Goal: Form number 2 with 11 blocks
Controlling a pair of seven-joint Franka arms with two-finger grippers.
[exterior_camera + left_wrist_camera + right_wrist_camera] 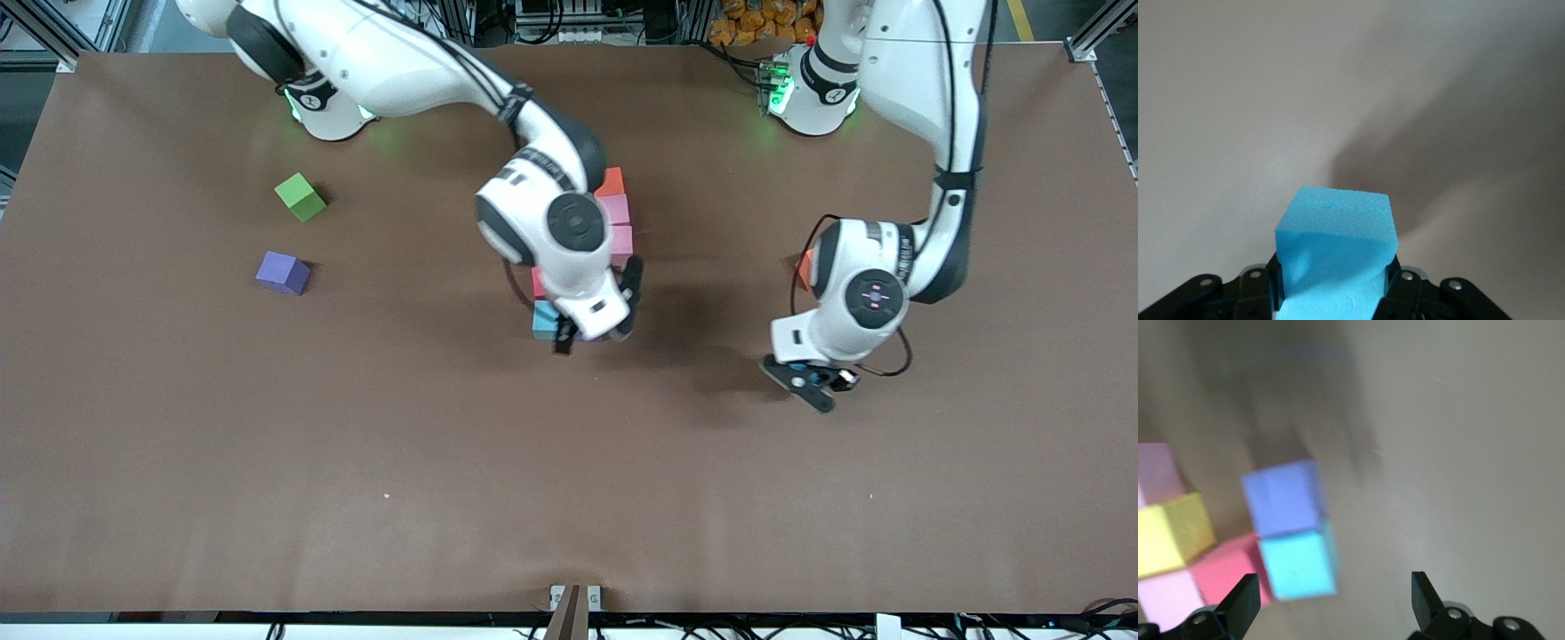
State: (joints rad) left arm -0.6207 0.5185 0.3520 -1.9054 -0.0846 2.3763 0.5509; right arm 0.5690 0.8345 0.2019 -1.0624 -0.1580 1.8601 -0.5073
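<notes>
Left gripper [813,380] is up over bare worktop [356,462] toward the left arm's end, its jaws clamped on a light blue cube [1336,257]. In the left wrist view the cube sits between the jaws with its lower part cut off by the frame edge; in the front view only a sliver of blue shows at the jaws.

Right gripper [594,331] hangs over the partly built digit [613,222], jaws wide apart with nothing between them. The right arm's wrist hides most of the digit in the front view: only an orange cube [611,182], two pink cubes below it, a strip of red and a light blue block [544,320] show around it. The right wrist view is blurred; just off the jaws it shows a purple block [1281,497] touching a light blue one, with yellow [1171,533], red and pink cubes beside them, several cut off at the frame edge. The digit's full outline cannot be made out.

Well apart from both jaws, toward the right arm's end: a green cube [300,196] and a purple cube [283,272]. A bit of orange [805,267] shows beside the left arm's wrist, mostly hidden.
</notes>
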